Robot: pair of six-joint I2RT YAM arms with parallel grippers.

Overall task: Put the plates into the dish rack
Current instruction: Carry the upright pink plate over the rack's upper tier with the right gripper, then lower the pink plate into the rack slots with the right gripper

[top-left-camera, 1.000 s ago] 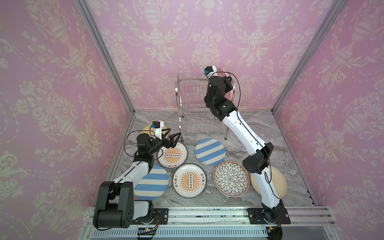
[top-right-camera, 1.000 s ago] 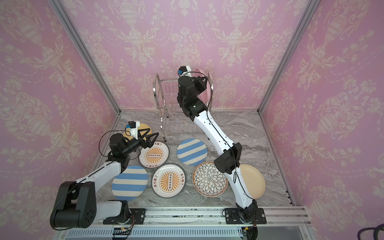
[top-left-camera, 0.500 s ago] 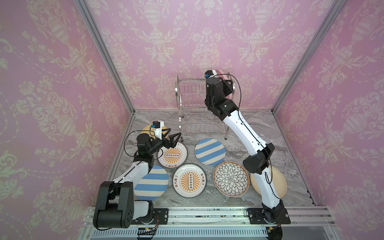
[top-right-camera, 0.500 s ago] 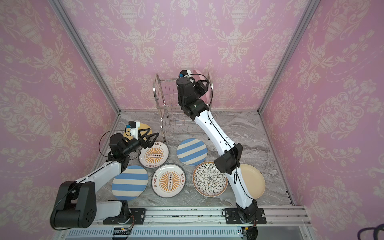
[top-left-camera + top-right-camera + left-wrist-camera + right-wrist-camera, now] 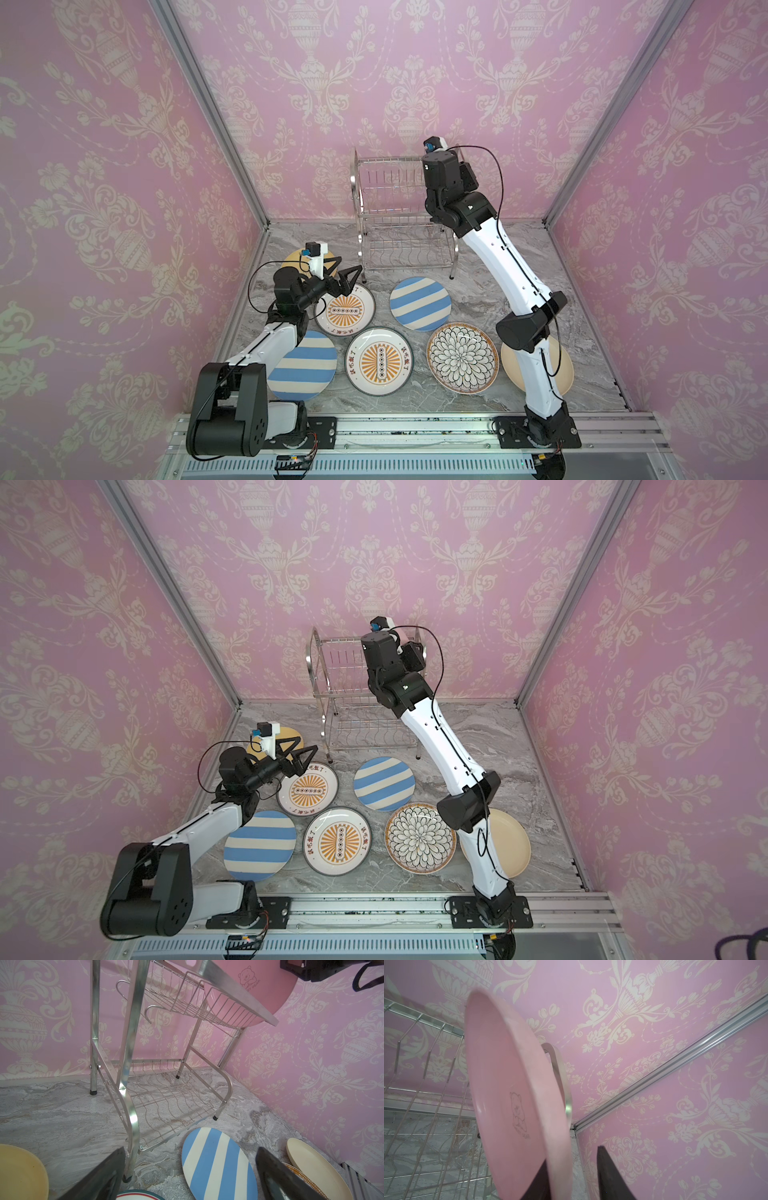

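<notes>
The steel dish rack (image 5: 399, 216) stands at the back wall. A pink plate (image 5: 508, 1095) stands on edge in its upper tier, also seen in the left wrist view (image 5: 249, 991). My right gripper (image 5: 572, 1155) is open at that plate's rim: one finger lies against the plate, the other stands clear of it. On the floor lie two striped plates (image 5: 420, 303) (image 5: 303, 365), two sunburst plates (image 5: 345, 309) (image 5: 379, 360), a black-petal plate (image 5: 462, 358), a beige plate (image 5: 561, 374) and a yellow plate (image 5: 295, 259). My left gripper (image 5: 349, 266) hangs open and empty over the far sunburst plate.
Pink patterned walls (image 5: 124, 208) close in the left, back and right sides. The rack's front left leg (image 5: 129, 1105) rises just ahead of my left gripper. The right arm's elbow (image 5: 528, 328) hangs over the beige plate. A metal rail (image 5: 415, 428) runs along the front edge.
My right gripper's jaws have parted from the pink plate's rim, and the plate now stands in the upper tier. The left arm has not moved.
</notes>
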